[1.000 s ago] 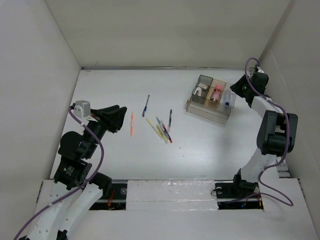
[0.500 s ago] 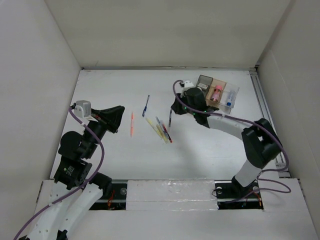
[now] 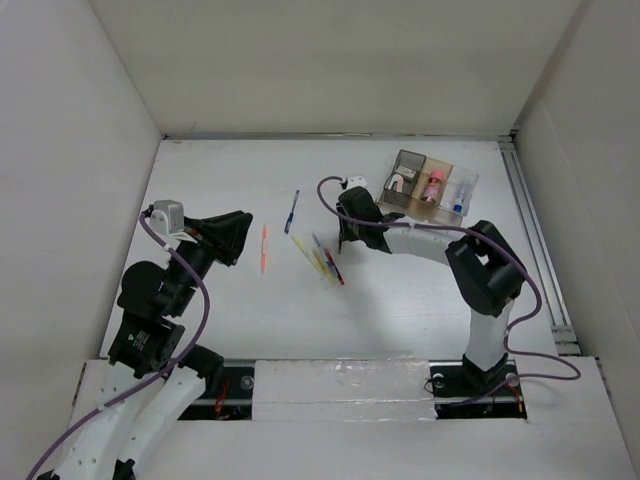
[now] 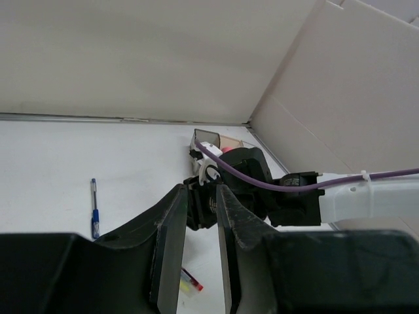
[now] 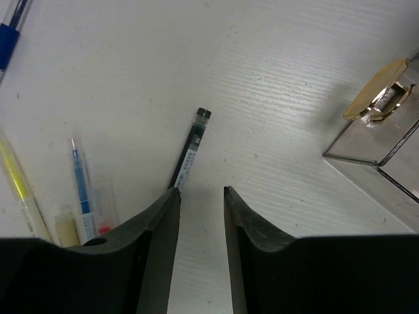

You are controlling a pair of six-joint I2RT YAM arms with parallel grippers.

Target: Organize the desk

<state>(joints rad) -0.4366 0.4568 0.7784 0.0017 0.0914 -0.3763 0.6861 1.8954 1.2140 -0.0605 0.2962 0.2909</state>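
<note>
While tidying desk (image 3: 400, 300), leave big white top alone: hard, flat, too big to lift, under both arms. Black pen (image 5: 188, 154) lying on it, just ahead of right gripper (image 5: 200, 194): light, stiff, smooth, likely to roll. Best pinched across middle. Right gripper: open a crack, holding nothing. Left gripper (image 4: 201, 196): same narrow gap, empty, near orange pen (image 3: 264, 247). Clear tray (image 3: 430, 190) close by.

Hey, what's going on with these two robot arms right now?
The right gripper hangs open over a black pen on the desk, one finger right beside it, not gripping yet. The left gripper hovers open and empty near an orange pen. More pens lie loose between them; the clear tray sits at the back right.
</note>
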